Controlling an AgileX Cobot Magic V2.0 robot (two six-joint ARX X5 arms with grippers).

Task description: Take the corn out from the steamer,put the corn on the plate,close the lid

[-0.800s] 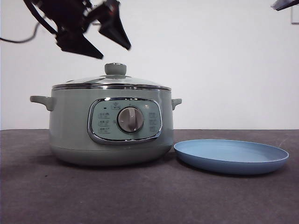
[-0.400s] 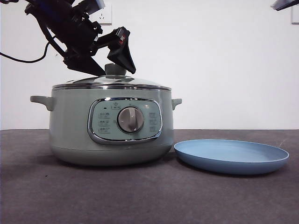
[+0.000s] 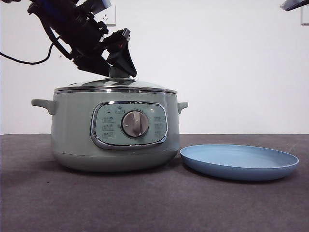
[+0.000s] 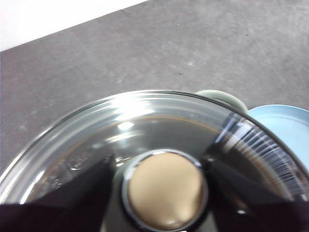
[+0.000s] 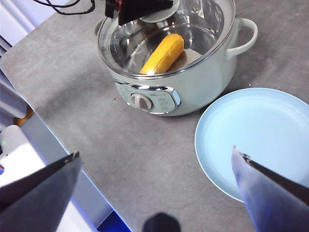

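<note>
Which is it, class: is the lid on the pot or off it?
On. The lid sits flat on the pot's rim, the corn visible beneath the glass. The left gripper's fingers flank its knob.

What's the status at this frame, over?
Left hand open astride the pale-green knob of the clear glass lid. Right hand open, waiting high. Yellow corn cob inside pale-green steamer; lid blocks access.

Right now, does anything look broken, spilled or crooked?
Nothing stands out. The lid sits level on the steamer, the corn lies inside under the glass, and the plate rests flat beside it. The left gripper has its jaws on either side of the lid's knob.
</note>
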